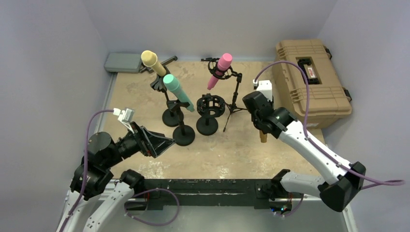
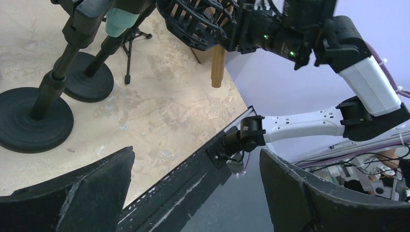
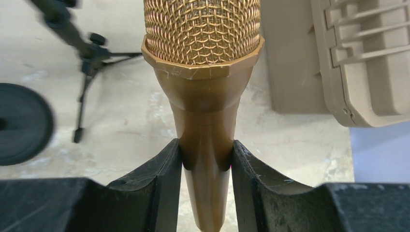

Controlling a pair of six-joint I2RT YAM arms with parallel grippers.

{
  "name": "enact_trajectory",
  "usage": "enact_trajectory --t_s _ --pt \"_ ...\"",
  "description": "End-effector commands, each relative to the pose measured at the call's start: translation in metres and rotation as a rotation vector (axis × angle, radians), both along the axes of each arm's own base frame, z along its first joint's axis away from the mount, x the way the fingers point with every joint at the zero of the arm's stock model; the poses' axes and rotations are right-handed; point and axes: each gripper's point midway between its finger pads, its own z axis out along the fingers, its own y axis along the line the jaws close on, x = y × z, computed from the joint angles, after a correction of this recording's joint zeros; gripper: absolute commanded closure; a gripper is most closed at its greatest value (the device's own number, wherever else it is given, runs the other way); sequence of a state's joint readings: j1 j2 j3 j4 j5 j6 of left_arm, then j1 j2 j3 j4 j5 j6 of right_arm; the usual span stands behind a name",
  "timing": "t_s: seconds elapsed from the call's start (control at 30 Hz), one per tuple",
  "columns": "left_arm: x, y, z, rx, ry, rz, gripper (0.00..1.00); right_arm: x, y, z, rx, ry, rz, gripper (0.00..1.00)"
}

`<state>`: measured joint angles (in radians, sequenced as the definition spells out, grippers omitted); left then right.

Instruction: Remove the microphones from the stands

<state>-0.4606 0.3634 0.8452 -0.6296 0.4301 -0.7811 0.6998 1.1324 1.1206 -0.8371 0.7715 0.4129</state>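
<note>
Just left of the tan case (image 1: 314,82), the right gripper (image 1: 261,128) holds the gold microphone (image 3: 203,48), its handle pointing down.

The case's lid is shut, so its contents are hidden. The right fingers (image 3: 162,169) are closed to a narrow gap and pinch the handle just below the mesh head. Further left of the case stands a black cage mount (image 1: 211,105) on a round base, and separate stands nearby hold a pink microphone (image 1: 220,70), a teal microphone (image 1: 176,89) and a yellow microphone (image 1: 151,60). Well left of the case, the left gripper (image 2: 196,159) has its fingers spread wide and touches nothing.
</note>
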Motion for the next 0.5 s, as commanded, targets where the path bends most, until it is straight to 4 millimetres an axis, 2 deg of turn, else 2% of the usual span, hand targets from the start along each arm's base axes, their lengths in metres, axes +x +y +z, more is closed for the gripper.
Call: enact_trajectory --t_s 0.0,0.27,0.47 --pt "-0.005 0.006 0.013 0.005 -0.062 0.014 0.02 0.004 -0.008 -0.030 0.007 0.117 -0.005 1.00" --pt "-0.008 0.007 0.015 0.006 -0.071 0.007 0.02 0.005 -0.017 -0.076 0.004 0.268 -0.057 1.00" --pt "-0.010 0.006 0.024 0.016 -0.062 -0.004 0.02 0.007 -0.009 -0.110 0.122 0.420 -0.050 1.00"
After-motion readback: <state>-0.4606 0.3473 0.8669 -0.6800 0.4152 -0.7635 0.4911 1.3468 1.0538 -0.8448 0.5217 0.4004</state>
